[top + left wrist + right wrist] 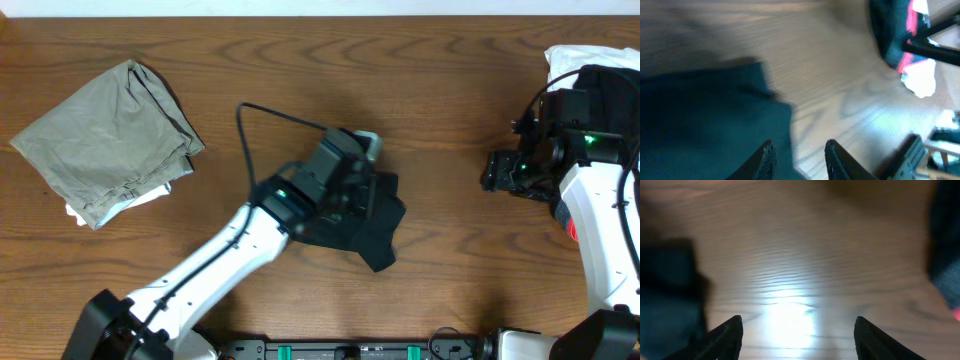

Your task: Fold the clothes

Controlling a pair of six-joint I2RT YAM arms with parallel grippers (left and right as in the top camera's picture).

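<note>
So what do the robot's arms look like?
Two white tube arms with chunky black joints. The left arm has a looping black cable and a tiny green light; the right arm has a green light too. The left gripper and right gripper each end in two thin black fingers.

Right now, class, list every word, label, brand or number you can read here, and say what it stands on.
No text can be read.
On the clothing beneath the right arm, a red mark: too small to read.
On the black garment and olive garment: no print shows.
Wrist views: too blurred to tell.
</note>
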